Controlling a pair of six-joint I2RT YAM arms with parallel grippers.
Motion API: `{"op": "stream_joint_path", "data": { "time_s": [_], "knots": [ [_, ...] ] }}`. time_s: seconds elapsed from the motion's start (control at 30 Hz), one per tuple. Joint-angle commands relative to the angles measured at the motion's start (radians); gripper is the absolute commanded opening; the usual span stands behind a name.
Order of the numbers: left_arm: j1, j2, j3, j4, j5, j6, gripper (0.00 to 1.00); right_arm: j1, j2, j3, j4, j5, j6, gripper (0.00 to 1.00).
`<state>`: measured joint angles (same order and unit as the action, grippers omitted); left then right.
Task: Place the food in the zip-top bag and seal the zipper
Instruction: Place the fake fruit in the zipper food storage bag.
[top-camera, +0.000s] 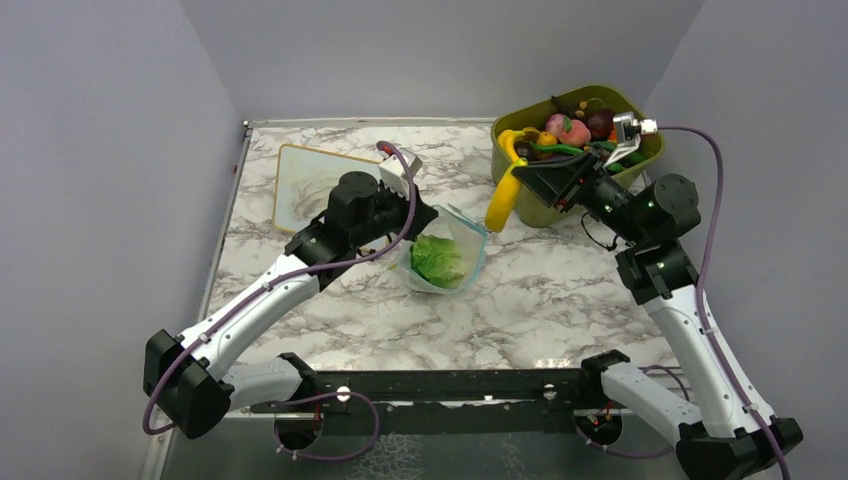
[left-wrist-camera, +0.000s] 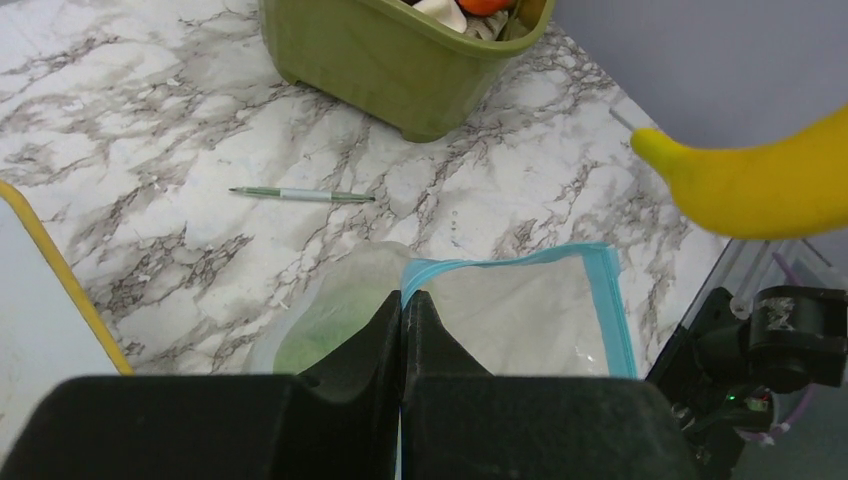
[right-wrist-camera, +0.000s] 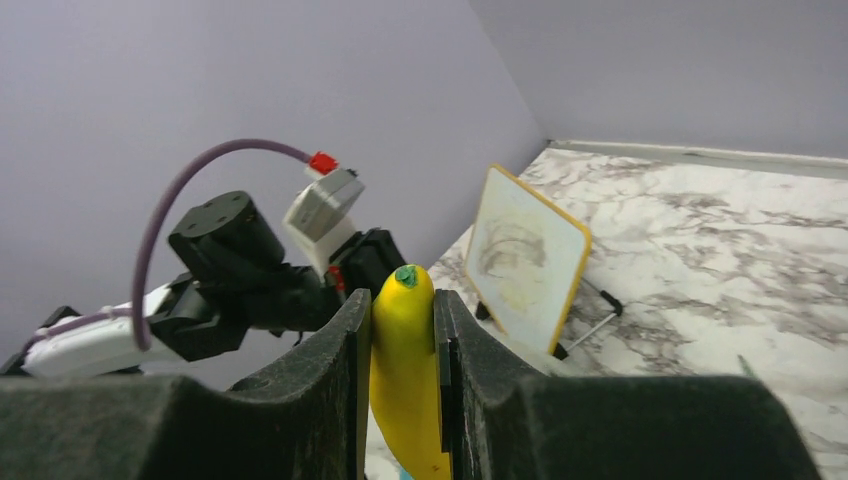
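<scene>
The clear zip-top bag lies mid-table with a green lettuce inside it. My left gripper is shut on the bag's teal-blue zipper at the mouth edge, holding it up. In the left wrist view the bag spreads beyond my closed fingers. My right gripper is shut on a yellow banana, which hangs just right of and above the bag's mouth. The banana shows pinched between the right fingers and at the left wrist view's right edge.
An olive-green tub of more toy food stands at the back right, right behind the right gripper. A wood-framed white board lies at the back left. A thin pen lies on the marble near the tub.
</scene>
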<state>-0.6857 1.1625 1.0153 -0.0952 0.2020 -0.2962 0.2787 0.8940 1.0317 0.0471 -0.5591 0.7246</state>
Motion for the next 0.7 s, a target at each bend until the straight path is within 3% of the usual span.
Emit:
{"op": "stream_joint_path", "data": {
  "time_s": [0.0,0.17,0.37,0.67],
  "knots": [
    [0.031,-0.020,0.023,0.008,0.078,-0.132,0.00,0.060,-0.001,-0.026,0.111,-0.034,0.095,0.08],
    [0.035,-0.025,0.010,0.029,0.099,-0.176,0.00,0.151,0.022,-0.076,0.209,-0.034,0.157,0.08],
    [0.037,-0.023,0.042,0.017,0.170,-0.238,0.00,0.296,0.078,-0.105,0.273,0.028,0.105,0.08],
    [0.037,-0.057,0.041,0.011,0.204,-0.285,0.00,0.309,0.071,-0.216,0.287,0.077,-0.208,0.10]
  ]
}}
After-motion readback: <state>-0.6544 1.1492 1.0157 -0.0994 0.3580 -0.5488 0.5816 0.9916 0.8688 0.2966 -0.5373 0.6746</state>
